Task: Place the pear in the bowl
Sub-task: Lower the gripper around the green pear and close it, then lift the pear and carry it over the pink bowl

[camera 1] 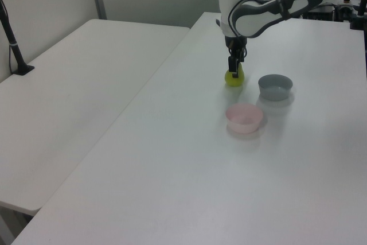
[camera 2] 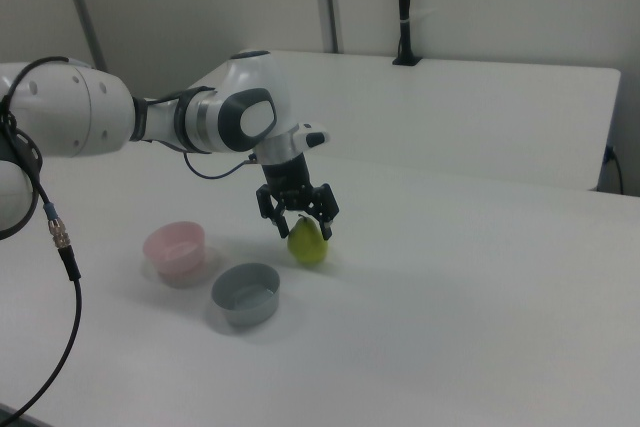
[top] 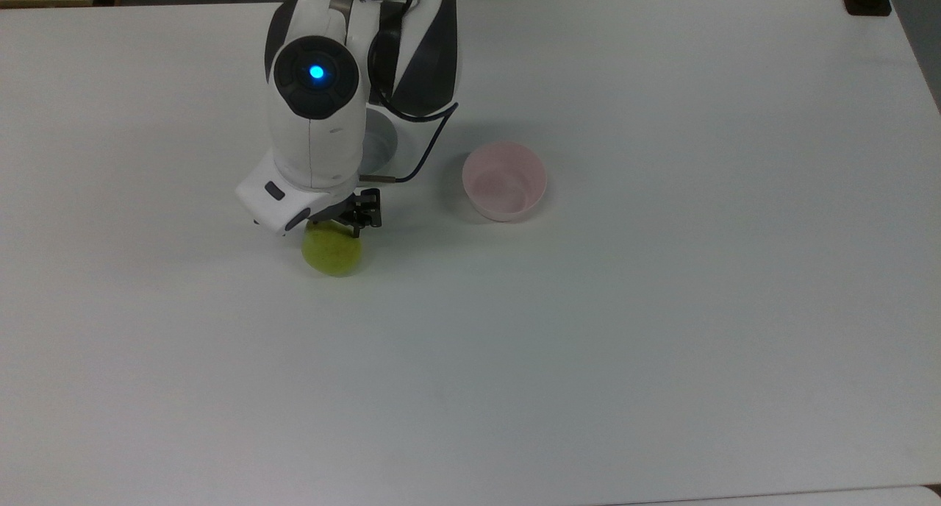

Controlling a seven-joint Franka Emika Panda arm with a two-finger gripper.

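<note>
The yellow-green pear (top: pixel 334 256) (camera 1: pixel 233 80) (camera 2: pixel 309 246) stands upright on the white table. My gripper (top: pixel 323 230) (camera 1: pixel 234 72) (camera 2: pixel 301 223) is low over it and open, one finger on each side of the pear's upper part; the stem is hidden by the hand in the top view. I cannot tell whether the fingers (camera 2: pixel 328 219) touch the pear. The pale pink bowl (top: pixel 504 180) (camera 1: pixel 244 117) (camera 2: pixel 175 245) sits empty, to the pear's right in the top view.
A grey straight-sided bowl (camera 1: pixel 275 86) (camera 2: pixel 245 292) stands beside the pink one, mostly under my arm (top: pixel 316 116) in the top view. A second table (camera 1: pixel 74 96) adjoins on the left view's left. A black post (camera 2: pixel 404 7) stands at the back.
</note>
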